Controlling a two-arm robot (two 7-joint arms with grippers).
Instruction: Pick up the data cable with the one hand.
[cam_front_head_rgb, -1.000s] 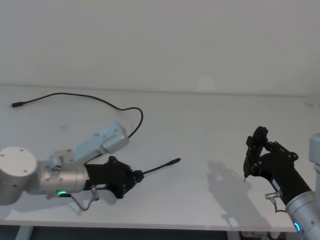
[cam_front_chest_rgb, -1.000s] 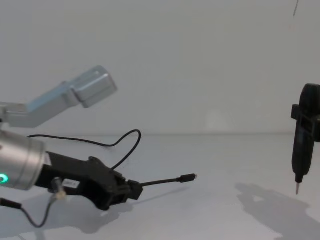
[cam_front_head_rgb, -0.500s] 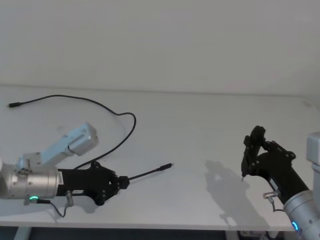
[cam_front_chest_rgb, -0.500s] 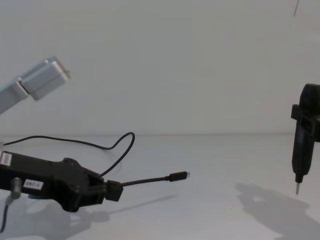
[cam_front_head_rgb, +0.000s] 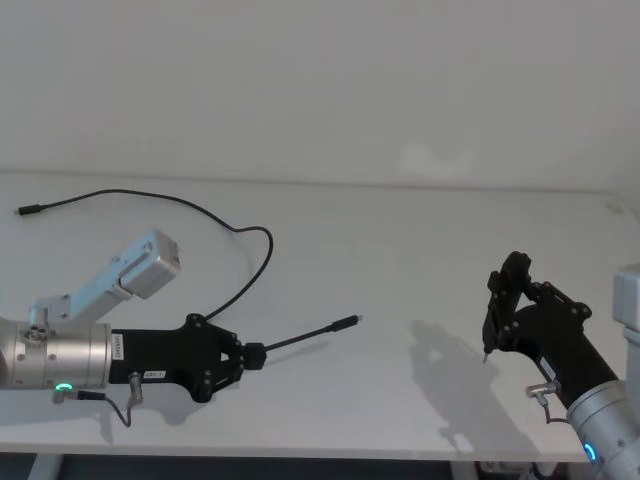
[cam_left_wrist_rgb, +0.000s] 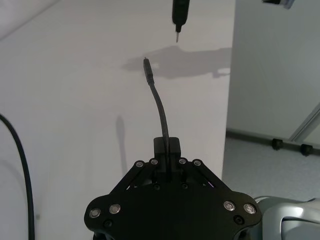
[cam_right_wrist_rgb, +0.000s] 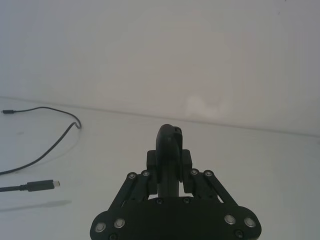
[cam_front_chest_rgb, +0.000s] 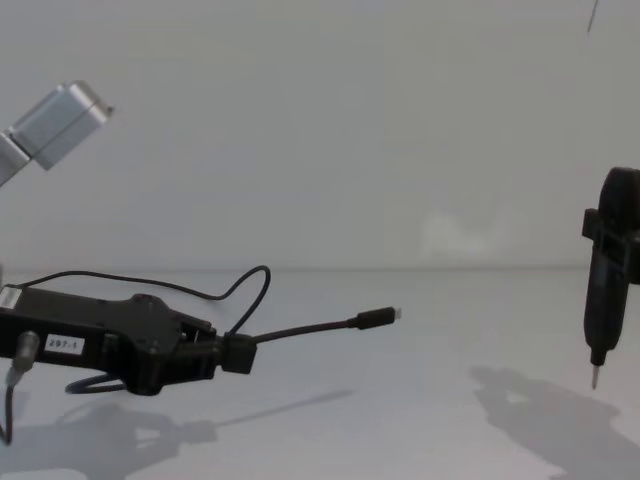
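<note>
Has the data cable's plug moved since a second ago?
Yes. In the chest view the data cable's plug, held by the left gripper, has risen toward the table's far edge.

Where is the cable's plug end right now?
Head view, below centre: the plug juts rightward above the table, its cable clamped in the left gripper.

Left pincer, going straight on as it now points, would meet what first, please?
Probably the pen-shaped tool in the right pincer: the left pincer, gripping the data cable, aims at it across the table; depth unclear.
</note>
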